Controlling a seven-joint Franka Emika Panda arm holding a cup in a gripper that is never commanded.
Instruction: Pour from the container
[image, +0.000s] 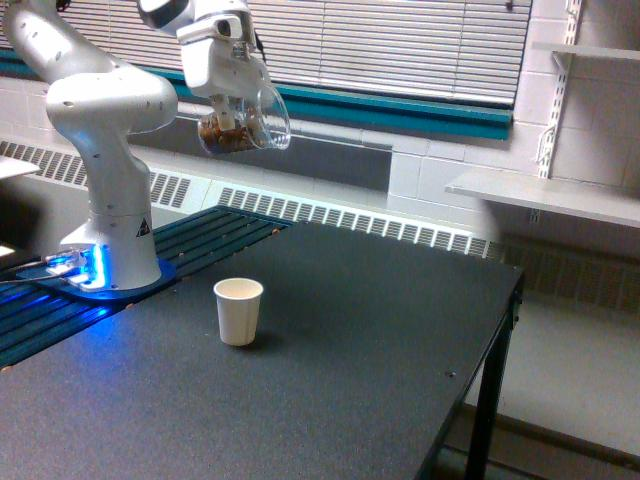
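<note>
Your end effector is clenched on the container, held high and tilted, mouth toward the exterior view's right (brown pieces sit low inside). Below it, the white paper cup stands upright on the worktop, well clear of every edge.

A white paper cup is standing upright on a dark table. Behind the table, a radiator grille is running beneath closed window blinds.

White arm raised, claw clamped, pointing downward.
</note>
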